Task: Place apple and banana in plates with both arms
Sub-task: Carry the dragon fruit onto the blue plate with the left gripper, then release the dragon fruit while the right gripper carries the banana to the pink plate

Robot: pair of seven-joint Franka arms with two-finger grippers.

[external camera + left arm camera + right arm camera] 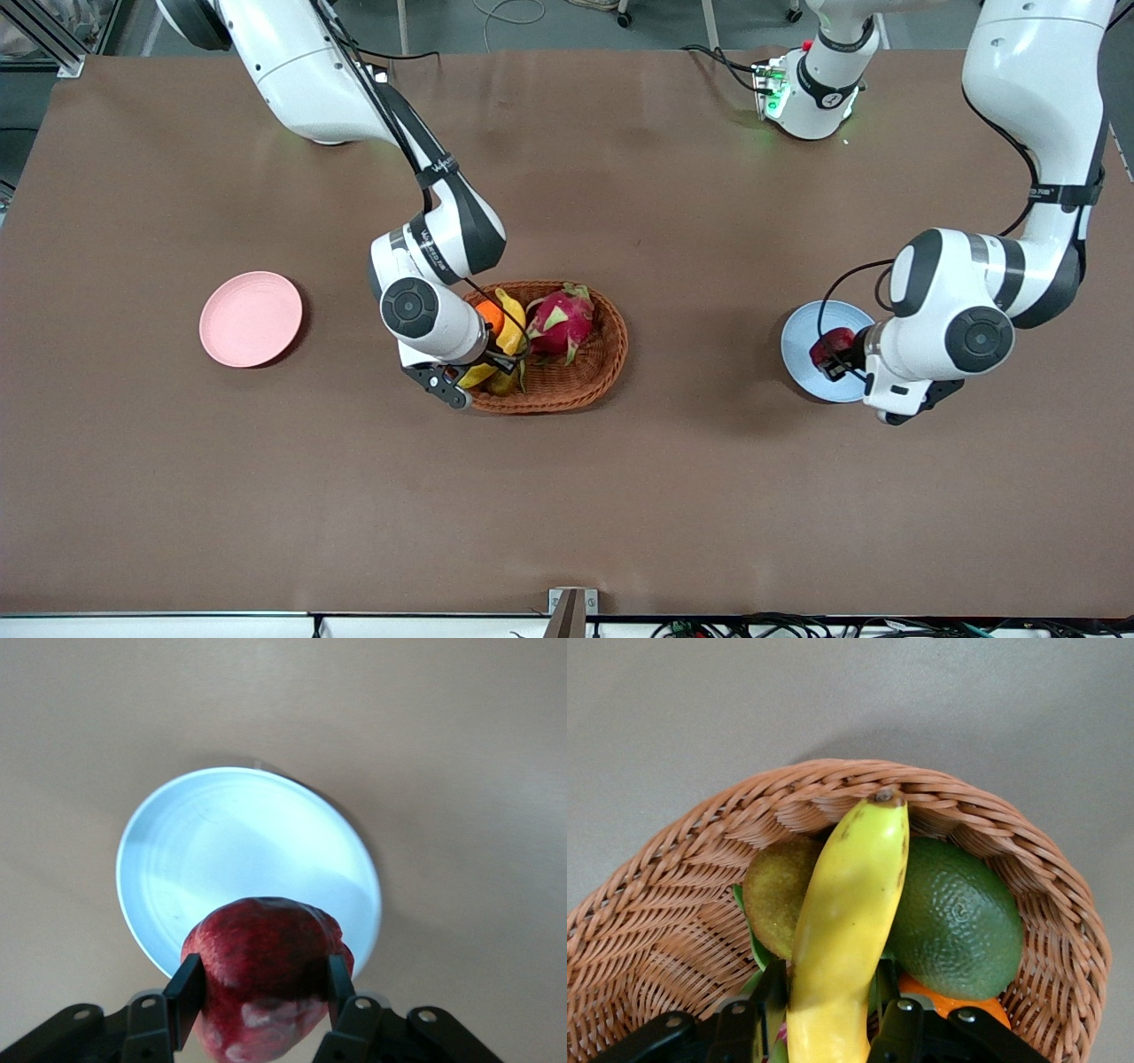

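Gripping the long curved yellow banana (849,921) between its fingers (769,988), the right gripper (483,361) sits over the brown oval wicker basket (595,372), which also holds a pink dragon fruit (560,321), an orange (489,315) and green fruit. Over the light blue round plate (239,842), the left gripper (262,985) clamps the dark red apple (266,974). A pale pink round plate (251,318) lies bare on the brown tabletop (567,496) toward the right arm's end.

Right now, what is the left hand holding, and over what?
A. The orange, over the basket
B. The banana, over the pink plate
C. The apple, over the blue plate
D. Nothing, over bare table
C. The left wrist view shows the left hand shut on the apple above the blue plate, while the right hand grips the banana in the basket.
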